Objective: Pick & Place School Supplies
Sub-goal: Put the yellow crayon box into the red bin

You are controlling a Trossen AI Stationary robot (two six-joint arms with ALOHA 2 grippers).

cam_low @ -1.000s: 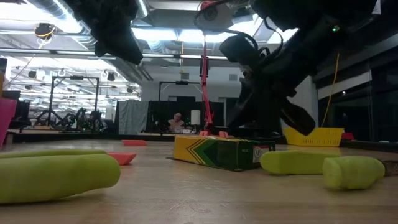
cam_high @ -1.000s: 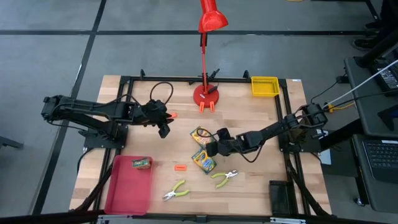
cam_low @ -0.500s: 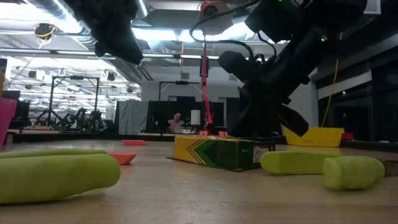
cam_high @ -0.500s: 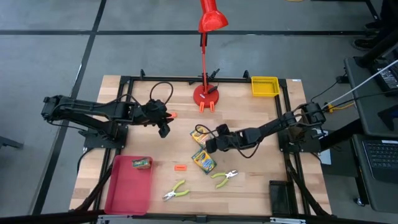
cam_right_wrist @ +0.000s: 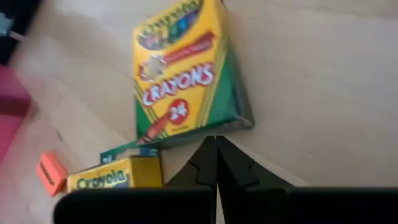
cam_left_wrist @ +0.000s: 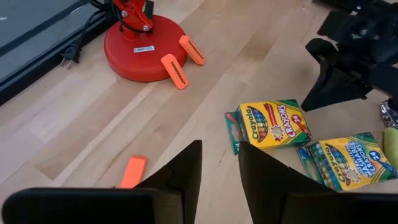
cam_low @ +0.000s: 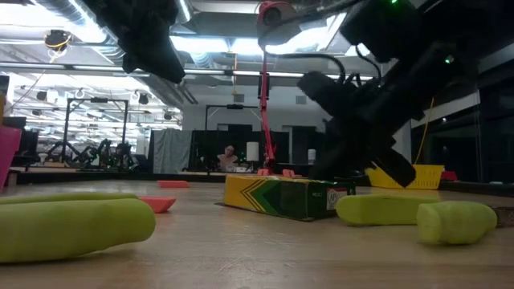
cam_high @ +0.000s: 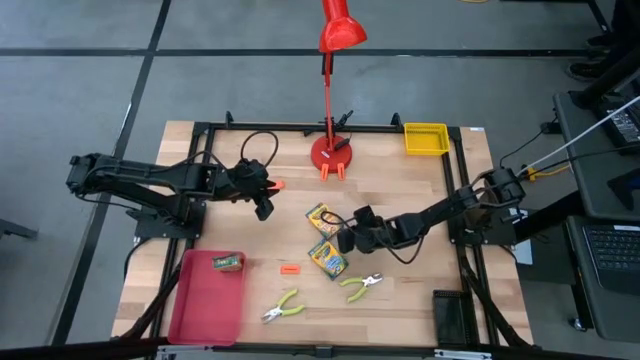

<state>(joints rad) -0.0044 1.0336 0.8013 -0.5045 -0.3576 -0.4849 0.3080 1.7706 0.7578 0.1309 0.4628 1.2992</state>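
Right gripper (cam_high: 346, 240) pinched shut, empty, between two crayon boxes (cam_high: 321, 217) (cam_high: 327, 257); left gripper (cam_high: 263, 209) half-open, empty, at ten o'clock.

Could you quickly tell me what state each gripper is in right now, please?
Left gripper: partly open, holding nothing.
Right gripper: shut, empty, beside a crayon box.

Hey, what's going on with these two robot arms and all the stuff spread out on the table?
They are sorting school supplies. The right end effector, shut and holding nothing, sits low at mid-table between two crayon boxes. The left end effector hovers nearer the red lamp's base, partly open and empty, with a small orange piece on the wood ahead of it. One small box lies in the red tray; two yellow-green handled tools are on the table.
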